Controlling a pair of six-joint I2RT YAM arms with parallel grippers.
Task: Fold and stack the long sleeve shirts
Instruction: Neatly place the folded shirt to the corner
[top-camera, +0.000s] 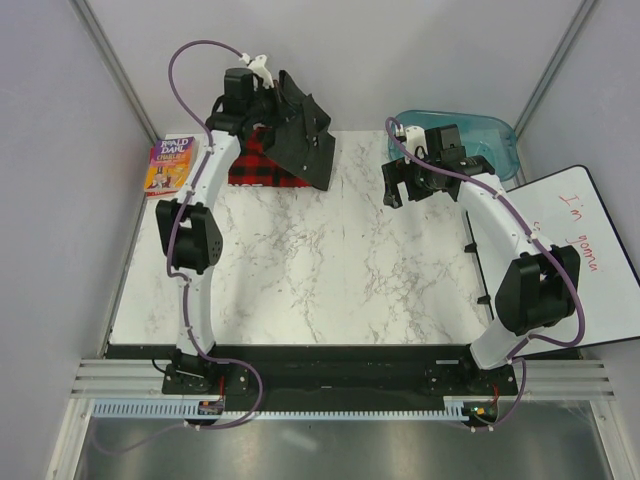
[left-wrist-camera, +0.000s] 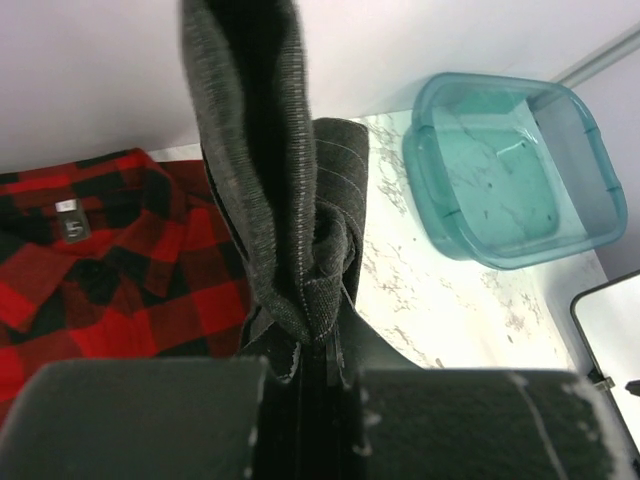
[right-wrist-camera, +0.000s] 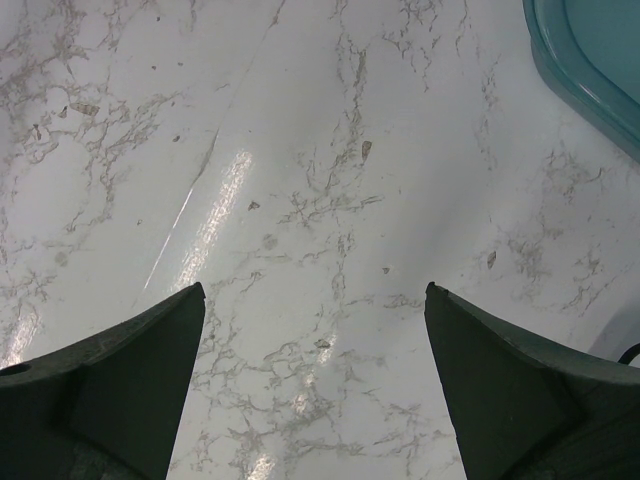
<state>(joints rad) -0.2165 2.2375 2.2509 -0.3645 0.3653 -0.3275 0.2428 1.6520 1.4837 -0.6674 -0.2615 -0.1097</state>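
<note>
Charcoal shirt (left-wrist-camera: 265, 170) pinched between left fingers (left-wrist-camera: 140, 420).

You have a white marble-patterned table (top-camera: 320, 260) filling the middle of the top view. In its upper left, the red-and-black plaid shirt (top-camera: 250, 168) lies flat on the top. The paperback book (top-camera: 171, 164) sits just left of it at the corner. The teal plastic bin (top-camera: 503, 140) stands at the upper right.

We look down on a white marble-veined table (top-camera: 320, 260), closed in by plain pale walls (top-camera: 350, 60). A teal plastic tub (top-camera: 505, 150) sits at its far right corner. A whiteboard (top-camera: 590, 240) lies off its right edge, and soft glare streaks its top.
</note>
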